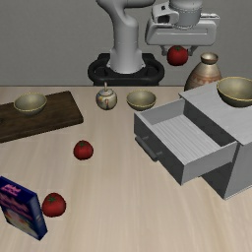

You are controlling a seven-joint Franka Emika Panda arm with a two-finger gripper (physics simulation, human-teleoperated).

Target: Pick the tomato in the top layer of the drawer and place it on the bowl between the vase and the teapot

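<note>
A red tomato (177,56) hangs in the air above the back of the table, held between the fingers of my gripper (178,52), which is shut on it. It is just left of the brown vase (205,73) and up and to the right of a tan bowl (142,99). That bowl sits between the vase and a small round teapot (106,98). The grey drawer unit (228,138) stands at the exterior view's right with its top drawer (182,140) pulled open.
A second bowl (236,92) rests on top of the drawer unit. A third bowl (30,102) sits on a dark wooden board (54,116) at the left. Two more tomatoes (84,150) (53,205) lie on the table, and a blue box (22,207) stands at the front left.
</note>
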